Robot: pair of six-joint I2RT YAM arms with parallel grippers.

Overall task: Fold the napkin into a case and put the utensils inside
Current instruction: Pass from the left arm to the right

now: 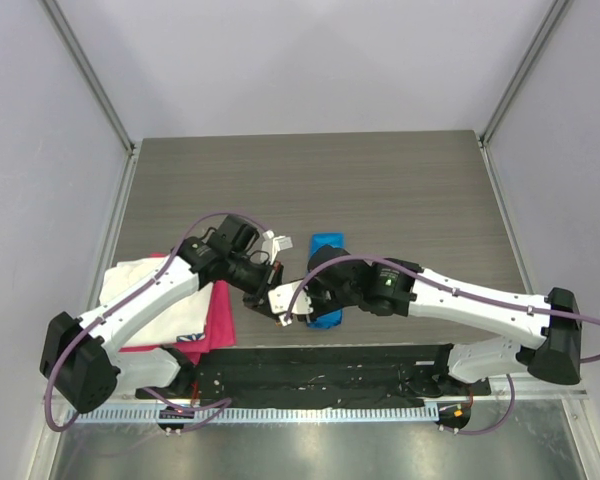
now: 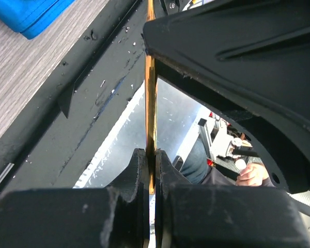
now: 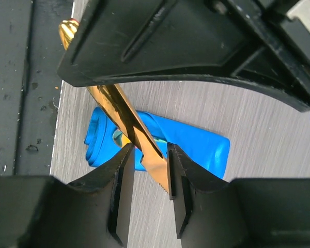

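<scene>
Golden serrated knife (image 3: 125, 116), clamped in the left gripper (image 2: 151, 156); right gripper (image 3: 149, 151) straddles it unclosed, over the shiny blue case (image 3: 196, 147).

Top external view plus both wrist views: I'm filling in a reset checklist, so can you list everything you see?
bright blue thin fabric napkin: one, blue, folded long and narrow, centre-front of the table
golden flat metal utensil: one, gold with a serrated edge, in the air above the napkin
white cloth: one, white, left edge of the table
pink cloth: one, pink, against the white cloth's right side
grey wood-grain table: one, grey, under everything
left hand: one, black, shut on the utensil
right hand: one, black, open, fingers either side of the utensil's blade
</scene>
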